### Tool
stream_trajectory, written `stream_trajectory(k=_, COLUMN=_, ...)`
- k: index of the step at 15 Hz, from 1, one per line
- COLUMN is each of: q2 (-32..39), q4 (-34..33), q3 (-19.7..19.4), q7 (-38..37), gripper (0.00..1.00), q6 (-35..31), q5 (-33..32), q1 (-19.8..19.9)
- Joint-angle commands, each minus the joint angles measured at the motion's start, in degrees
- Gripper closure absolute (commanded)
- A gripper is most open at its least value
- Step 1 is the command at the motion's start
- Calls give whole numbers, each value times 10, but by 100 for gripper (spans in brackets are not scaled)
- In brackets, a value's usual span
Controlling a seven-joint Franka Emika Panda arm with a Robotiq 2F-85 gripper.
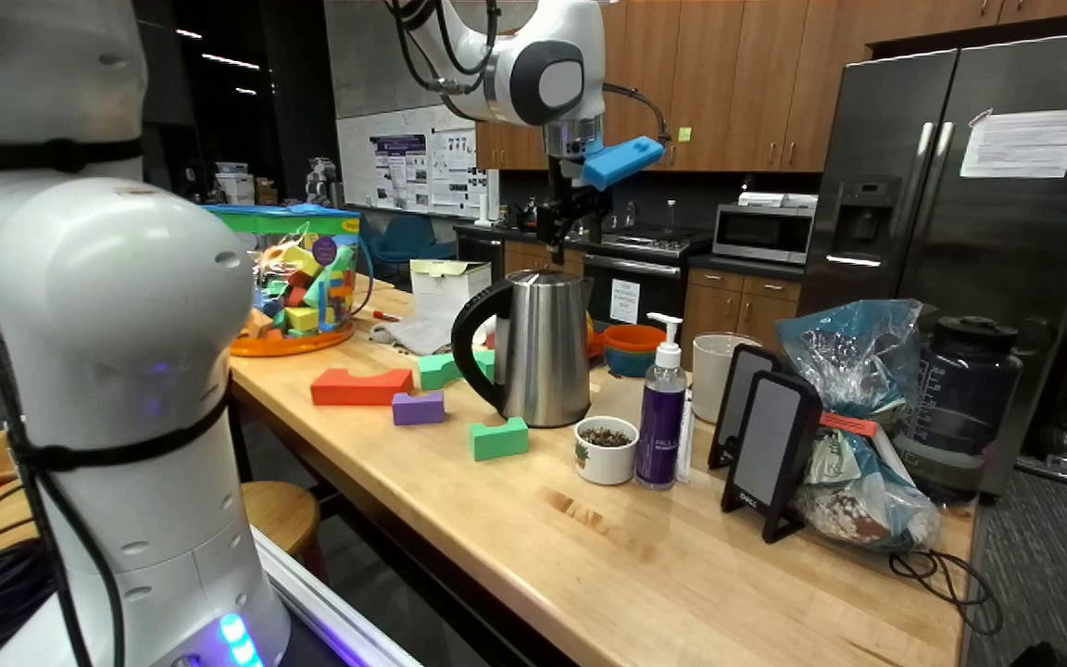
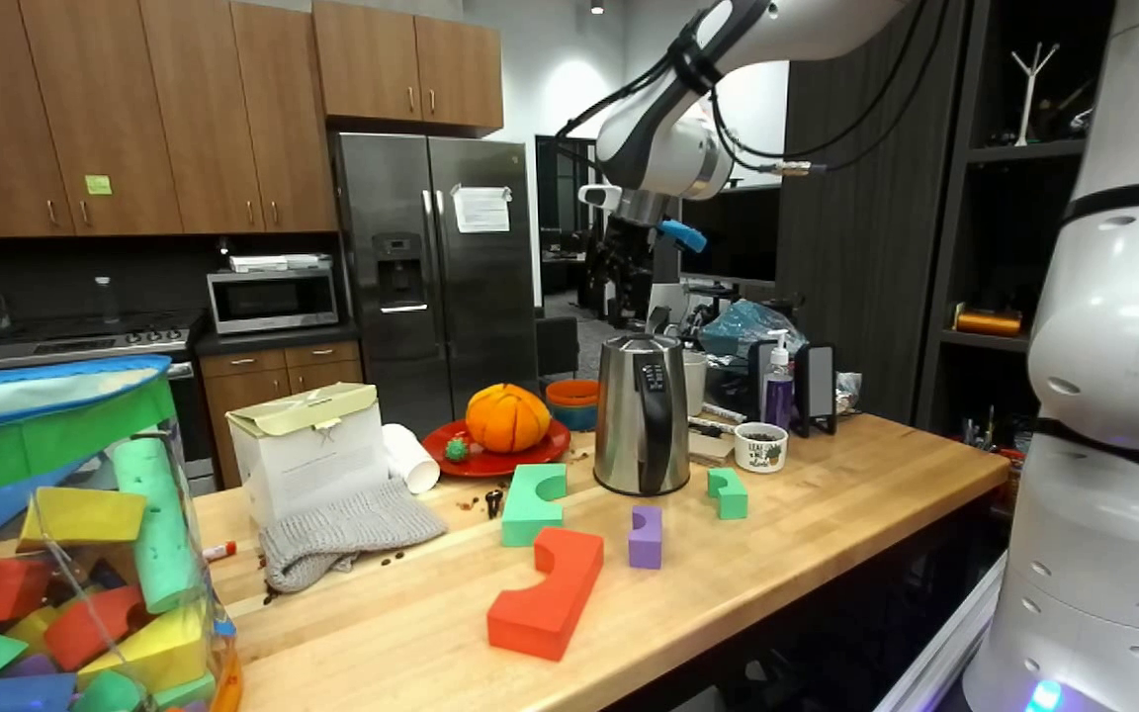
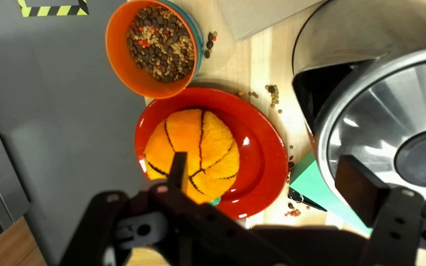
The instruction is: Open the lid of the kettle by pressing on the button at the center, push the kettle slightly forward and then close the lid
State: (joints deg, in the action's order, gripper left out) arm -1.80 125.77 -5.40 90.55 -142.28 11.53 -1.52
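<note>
The steel kettle (image 1: 547,352) stands upright on the wooden table, and it also shows in an exterior view (image 2: 617,425) with its black handle (image 2: 653,420). In the wrist view the lid (image 3: 368,122) lies shut, shiny metal with a dark round button (image 3: 414,159) at its center, partly cut by the right frame edge. My gripper (image 3: 266,168) is open and empty, with its fingers wide apart. One finger overlaps the lid's near edge in the wrist view; the other lies over the orange plush. In an exterior view the gripper (image 1: 557,243) hangs just above the kettle, apart from it.
A red plate (image 3: 261,166) with an orange plush pumpkin (image 3: 202,147) and orange bowls (image 3: 124,55) stand by the kettle. Foam blocks, red (image 2: 548,593), purple (image 2: 645,539) and green (image 2: 532,504), lie near it. A white cup (image 1: 605,451) and purple pump bottle (image 1: 660,417) stand close.
</note>
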Motion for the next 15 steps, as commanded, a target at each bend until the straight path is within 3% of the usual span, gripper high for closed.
stream_trajectory(k=1, q2=-46, q4=11, q3=7, q7=13, gripper=0, q6=7, q5=1, q1=12)
stream_trajectory(k=6, q2=-100, q4=15, q3=-2, q7=15, gripper=0, q6=25, q5=-6, q1=7)
stream_trajectory(k=15, q2=-156, q4=13, q3=-51, q7=78, gripper=0, q6=201, q5=-22, q1=20)
